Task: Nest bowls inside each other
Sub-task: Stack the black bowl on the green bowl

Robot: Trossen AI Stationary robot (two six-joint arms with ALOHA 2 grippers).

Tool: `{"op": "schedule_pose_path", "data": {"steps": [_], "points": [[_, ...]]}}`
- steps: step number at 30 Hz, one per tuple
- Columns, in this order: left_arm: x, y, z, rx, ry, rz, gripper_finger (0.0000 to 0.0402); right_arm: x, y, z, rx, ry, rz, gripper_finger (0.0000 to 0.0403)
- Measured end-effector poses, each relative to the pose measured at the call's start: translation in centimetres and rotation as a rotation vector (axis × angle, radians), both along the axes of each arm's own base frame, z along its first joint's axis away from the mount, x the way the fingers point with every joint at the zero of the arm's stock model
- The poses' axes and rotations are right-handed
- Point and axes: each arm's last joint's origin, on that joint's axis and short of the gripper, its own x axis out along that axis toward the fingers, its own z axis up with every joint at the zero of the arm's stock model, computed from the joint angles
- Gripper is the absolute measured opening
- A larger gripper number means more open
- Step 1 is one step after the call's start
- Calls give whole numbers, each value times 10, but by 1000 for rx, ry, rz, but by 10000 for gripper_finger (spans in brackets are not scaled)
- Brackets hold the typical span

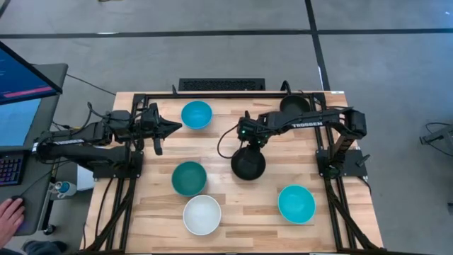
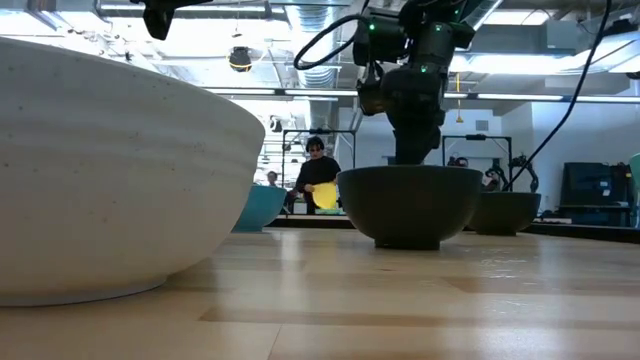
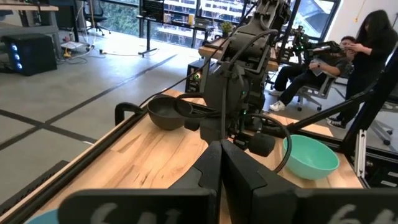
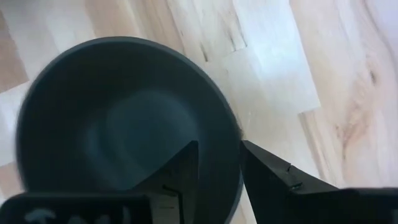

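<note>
The black bowl (image 1: 248, 164) stands on its foot mid-table, also seen in the low view (image 2: 408, 205). My right gripper (image 1: 249, 146) points down over its far rim. It is open (image 4: 219, 144), with one finger inside the bowl (image 4: 118, 130) and one outside. A gap shows between the inner finger and the wall. My left gripper (image 1: 170, 127) is shut (image 3: 221, 171) and hovers beside a cyan bowl (image 1: 196, 115). The second black bowl (image 1: 294, 105) sits at the far right. The dark teal bowl (image 1: 189, 178), white bowl (image 1: 202, 214) and second cyan bowl (image 1: 296, 204) sit nearer.
The white bowl (image 2: 110, 170) fills the left of the low view. A black frame rail (image 1: 233, 95) runs along the table's far edge. Bare wood lies between the bowls. A monitor and a person's hand (image 1: 8, 212) are off the table's left. People sit in the room beyond (image 3: 311, 62).
</note>
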Motion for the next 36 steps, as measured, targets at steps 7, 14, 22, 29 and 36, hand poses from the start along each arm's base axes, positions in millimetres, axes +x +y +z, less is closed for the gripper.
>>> {"op": "schedule_pose_path", "data": {"steps": [7,14,22,29,36], "points": [[0,0,0,0,-4,0,0,9,1,-30,18,89,14,141],[0,0,0,15,4,-2,0,17,9,-20,6,60,39,141],[0,0,0,37,14,-2,0,24,2,5,-57,-28,54,141],[0,0,-2,44,32,0,0,26,12,0,-33,-12,92,141],[0,0,-3,40,46,-1,0,24,22,-1,-25,22,115,141]]}}
